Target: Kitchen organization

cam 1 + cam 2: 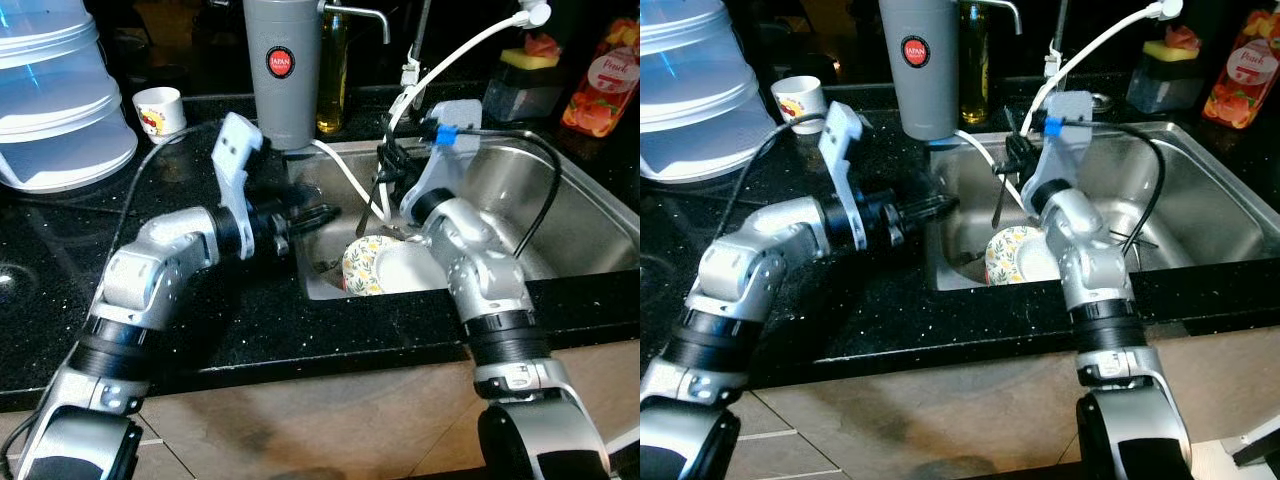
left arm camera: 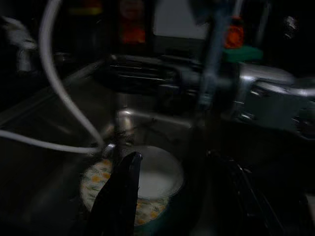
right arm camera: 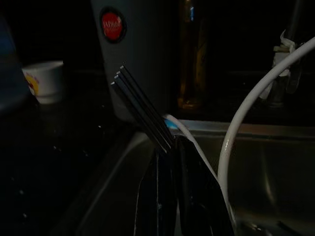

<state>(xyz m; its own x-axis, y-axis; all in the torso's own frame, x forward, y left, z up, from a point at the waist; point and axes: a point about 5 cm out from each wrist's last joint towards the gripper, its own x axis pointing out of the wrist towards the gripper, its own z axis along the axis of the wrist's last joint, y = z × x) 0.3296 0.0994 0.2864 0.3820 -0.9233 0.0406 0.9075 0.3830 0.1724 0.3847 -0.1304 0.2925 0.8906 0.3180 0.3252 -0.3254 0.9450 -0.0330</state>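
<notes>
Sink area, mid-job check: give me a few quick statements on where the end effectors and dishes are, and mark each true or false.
1. The right end effector is shut on a fork. True.
2. A flower-patterned bowl sits on the counter beside the sink. False: it lies inside the sink, near the front left corner.
3. The left end effector reaches over the sink's left edge. True.
4. The small white cup is in the sink. False: it stands on the black counter, behind the left arm.
5. A grey canister with a red label stands behind the sink. True.
</notes>
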